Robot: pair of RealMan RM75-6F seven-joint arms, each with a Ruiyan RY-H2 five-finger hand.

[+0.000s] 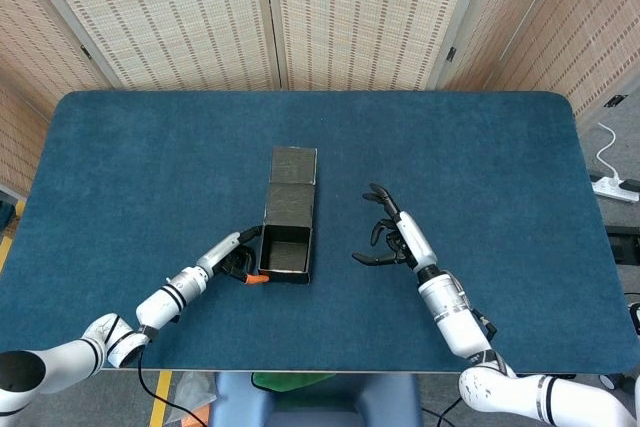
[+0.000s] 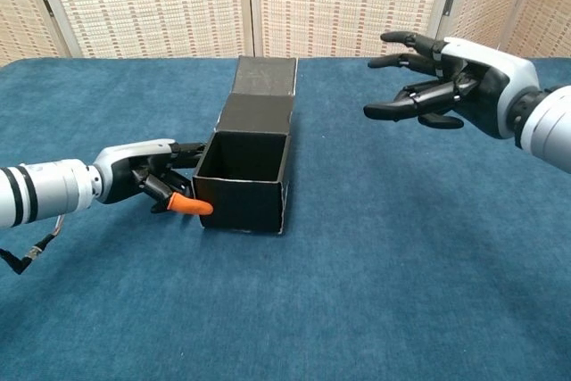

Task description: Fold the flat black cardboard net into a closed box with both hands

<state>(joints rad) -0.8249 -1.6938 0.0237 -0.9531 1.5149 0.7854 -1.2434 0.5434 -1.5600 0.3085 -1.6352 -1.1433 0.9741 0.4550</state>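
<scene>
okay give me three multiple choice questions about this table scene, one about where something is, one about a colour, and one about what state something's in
1. Where is the left hand?
A. At the open box's left wall
B. Resting on the lid flap
C. Off the table

2. What colour is the fingertip beside the black box?
A. Green
B. Orange
C. White

3. What state is the right hand in?
A. Gripping the box
B. Closed into a fist
C. Held open above the table, holding nothing

Answers: 1 A, its fingers lie against the box's left side in both views. 2 B, the orange fingertip shows at the box's front corner. 3 C, its fingers are spread well to the right of the box, away from the lid flap lying flat behind it.
</scene>
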